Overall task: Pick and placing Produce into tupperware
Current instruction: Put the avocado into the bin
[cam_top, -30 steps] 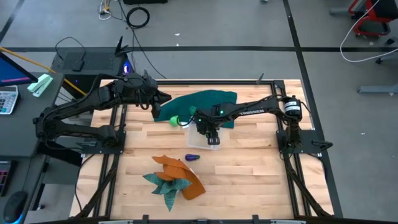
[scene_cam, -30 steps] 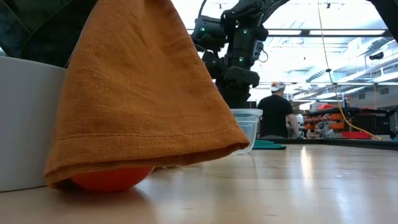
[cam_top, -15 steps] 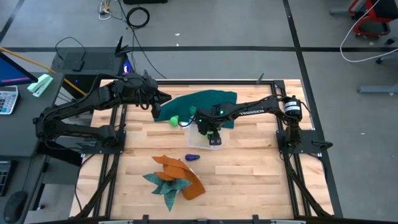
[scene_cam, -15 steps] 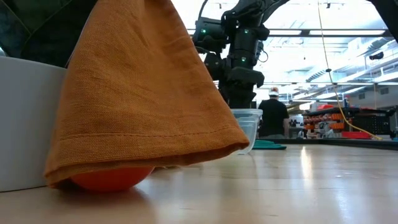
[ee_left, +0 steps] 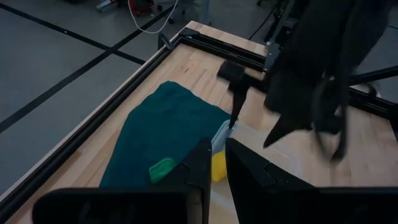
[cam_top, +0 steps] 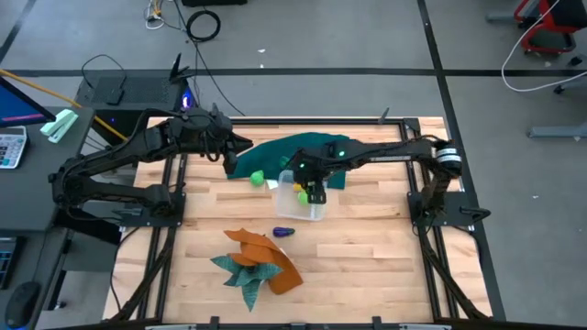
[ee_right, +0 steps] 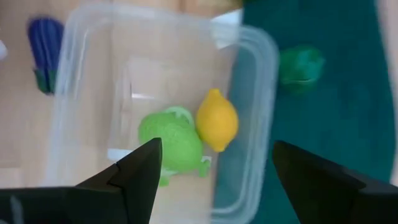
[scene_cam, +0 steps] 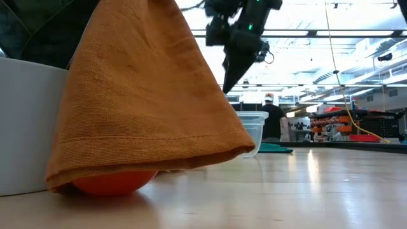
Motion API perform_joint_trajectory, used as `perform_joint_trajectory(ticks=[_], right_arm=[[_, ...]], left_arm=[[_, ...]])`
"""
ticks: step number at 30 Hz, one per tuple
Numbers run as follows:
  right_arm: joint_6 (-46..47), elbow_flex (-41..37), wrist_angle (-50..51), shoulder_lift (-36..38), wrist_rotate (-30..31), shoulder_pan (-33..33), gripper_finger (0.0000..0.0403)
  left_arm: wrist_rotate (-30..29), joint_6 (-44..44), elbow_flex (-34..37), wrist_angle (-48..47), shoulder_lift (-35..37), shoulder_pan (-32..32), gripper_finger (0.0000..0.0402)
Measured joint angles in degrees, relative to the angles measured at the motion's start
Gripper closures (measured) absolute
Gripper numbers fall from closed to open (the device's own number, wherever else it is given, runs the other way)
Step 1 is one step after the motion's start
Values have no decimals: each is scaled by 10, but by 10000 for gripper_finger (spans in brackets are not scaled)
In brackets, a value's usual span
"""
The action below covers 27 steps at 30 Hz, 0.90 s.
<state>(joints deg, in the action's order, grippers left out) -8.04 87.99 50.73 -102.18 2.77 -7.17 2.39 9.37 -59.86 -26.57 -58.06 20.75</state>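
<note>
The clear tupperware [ee_right: 155, 112] stands on the table at the edge of a dark green cloth [ee_right: 323, 124]. In it lie a light green toy [ee_right: 171, 146] and a yellow toy [ee_right: 217, 120]. My right gripper [ee_right: 217, 180] hangs open above the tub [cam_top: 298, 203], touching nothing. A green toy [cam_top: 259, 177] rests on the cloth beside the tub, and a purple toy [cam_top: 282, 232] lies on the wood nearer the front. My left gripper [cam_top: 240, 142] is shut and held in the air at the far left, over the cloth's edge.
A crumpled orange cloth and a potted plant with teal leaves are near the front edge. In the low view the orange cloth [scene_cam: 140, 95] drapes over an orange ball [scene_cam: 114, 183] beside a white object [scene_cam: 25, 127]. A person [scene_cam: 273, 121] stands far behind the table.
My right gripper has risen straight up from the tub and now hangs clear above it. The yellow and light green toys inside have come into view.
</note>
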Motion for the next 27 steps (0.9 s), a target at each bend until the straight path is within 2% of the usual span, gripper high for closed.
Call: perform_joint_trajectory(ticks=[5,11,16,27], right_arm=[[50,1,27,66,40,-16,142],[113,1,50,140,100,-33,142],[140,1,50,181,135,-43,144],[157,1,51,199,138,-48,145]], left_arm=[[0,0,0,-3,0,0,343],[-2,26,0,-51,-2,0,344],[-21,85,0,-69,-24,1,336],[-25,263,0,-70,-133,1,290]])
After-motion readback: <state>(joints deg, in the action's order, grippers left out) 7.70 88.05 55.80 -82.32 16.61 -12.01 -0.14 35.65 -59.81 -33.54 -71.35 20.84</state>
